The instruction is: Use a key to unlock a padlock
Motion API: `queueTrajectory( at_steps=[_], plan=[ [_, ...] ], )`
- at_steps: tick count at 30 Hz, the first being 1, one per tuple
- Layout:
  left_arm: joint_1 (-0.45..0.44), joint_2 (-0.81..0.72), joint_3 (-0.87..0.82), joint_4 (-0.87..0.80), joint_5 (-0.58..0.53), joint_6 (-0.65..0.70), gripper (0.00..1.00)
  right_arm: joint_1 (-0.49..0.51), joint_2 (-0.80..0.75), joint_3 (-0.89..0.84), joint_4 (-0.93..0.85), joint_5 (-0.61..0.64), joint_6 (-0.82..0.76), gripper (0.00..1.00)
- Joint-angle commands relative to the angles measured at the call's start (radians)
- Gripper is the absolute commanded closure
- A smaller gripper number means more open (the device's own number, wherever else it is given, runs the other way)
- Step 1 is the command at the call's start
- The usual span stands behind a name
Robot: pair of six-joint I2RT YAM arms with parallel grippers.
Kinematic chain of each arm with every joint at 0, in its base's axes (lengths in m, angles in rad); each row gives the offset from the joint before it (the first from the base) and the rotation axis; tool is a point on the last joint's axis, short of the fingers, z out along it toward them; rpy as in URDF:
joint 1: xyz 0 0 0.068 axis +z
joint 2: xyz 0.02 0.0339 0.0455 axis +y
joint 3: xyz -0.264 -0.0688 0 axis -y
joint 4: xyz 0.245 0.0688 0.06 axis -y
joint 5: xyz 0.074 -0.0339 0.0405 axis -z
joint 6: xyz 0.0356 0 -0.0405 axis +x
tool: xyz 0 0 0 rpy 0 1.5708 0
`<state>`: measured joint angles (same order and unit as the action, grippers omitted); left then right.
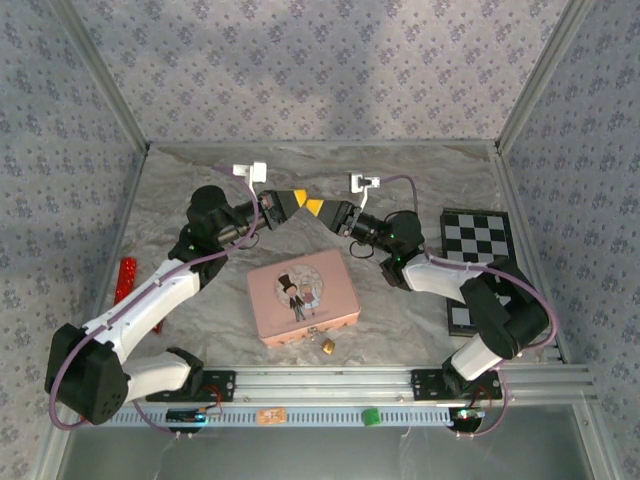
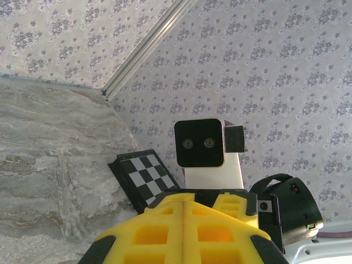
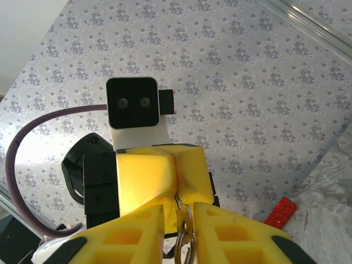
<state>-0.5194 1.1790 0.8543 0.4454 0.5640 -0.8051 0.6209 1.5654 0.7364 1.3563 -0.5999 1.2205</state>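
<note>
Key (image 3: pixel 179 204): midair, my left fingers (image 3: pixel 146 181) pinched on it, my right fingers (image 3: pixel 132 234) flanking its ring, grip unclear. Padlock (image 1: pixel 327 346): on surface (image 1: pixel 460 180), untouched.

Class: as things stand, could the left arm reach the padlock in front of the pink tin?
Probably yes. The padlock lies uncovered on the table by the pink tin's near edge. The left gripper is raised beyond the tin, tip to tip with the right gripper, so it must swing back over.

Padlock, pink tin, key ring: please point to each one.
padlock (image 1: pixel 327 346): top external view, brass body.
pink tin (image 1: pixel 332 282): top external view, bare lid.
key ring (image 3: pixel 185 237): right wrist view, metal loop.
</note>
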Motion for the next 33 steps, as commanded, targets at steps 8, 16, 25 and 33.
queueTrajectory(
  at_steps=[8,16,25,33],
  plan=[
    [-0.006,-0.026,0.007,0.027,0.002,0.012,1.0,0.003,0.004,0.029,0.036,-0.026,0.008,0.85],
    [-0.007,-0.032,0.001,0.032,-0.007,0.016,1.0,0.0,0.002,0.023,0.035,-0.024,0.012,0.94],
    [-0.006,-0.033,-0.005,0.028,-0.018,0.026,1.0,-0.002,0.001,0.021,0.035,-0.025,0.013,1.0],
    [-0.002,-0.078,-0.006,-0.068,-0.083,0.099,0.61,-0.003,-0.007,0.016,-0.007,-0.024,-0.004,1.0]
  ],
)
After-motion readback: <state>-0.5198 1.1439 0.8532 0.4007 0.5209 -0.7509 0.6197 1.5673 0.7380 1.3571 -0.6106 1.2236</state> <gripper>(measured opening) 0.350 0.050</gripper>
